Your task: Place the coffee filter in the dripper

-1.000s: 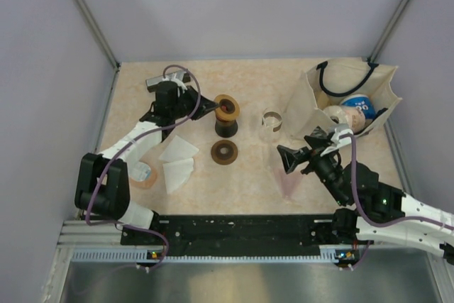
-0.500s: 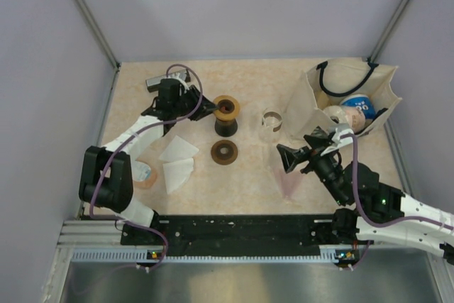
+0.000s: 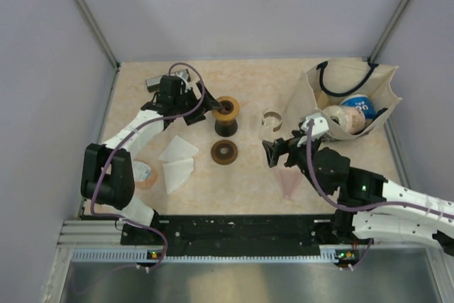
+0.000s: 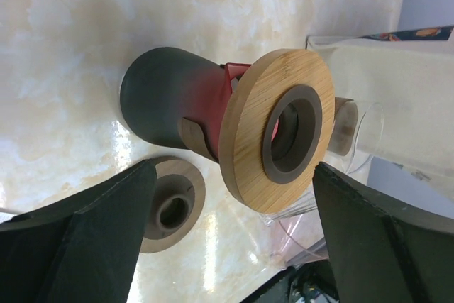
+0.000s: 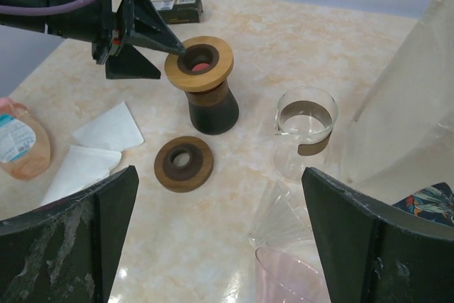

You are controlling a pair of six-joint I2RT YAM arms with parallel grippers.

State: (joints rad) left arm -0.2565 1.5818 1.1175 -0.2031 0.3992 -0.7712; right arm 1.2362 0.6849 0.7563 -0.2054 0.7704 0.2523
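Beige marbled counter [image 3: 241,79], pale walls on three sides; landmark is the dark cylinder with bamboo collar [image 3: 227,113], standing upright near mid-counter, something red visible down its centre hole

Left fingers [image 4: 85,232]: spread wide, gripping nothing. Wrist view shows the cylinder between the two fingers, collar facing the camera. From the right wrist view one fingertip sits right at the collar's rim; contact cannot be confirmed

Right fingers [image 5: 64,239]: also spread wide and empty, held above the counter to the right of the cylinder and nearer the arm bases

Two paper filters [image 3: 178,161]: white, lying flat on the counter, left of the cylinder and toward the arm bases, edges close together. Neither is touched by either arm

Clear pinkish cone [image 3: 287,182]: lying on the counter right of the cylinder, well apart from it, below the right fingers

Dark wooden ring [image 3: 224,152]: flat on the counter just on the near side of the cylinder, apart from it

Glass beaker [image 3: 272,119]: upright, near the cylinder's right side

Cloth tote bag [image 3: 351,90]: farther right, past the beaker, open, packets inside

Pinkish pouch [image 3: 144,174]: left of the filters

Small black box [image 5: 177,8]: behind the cylinder to its left
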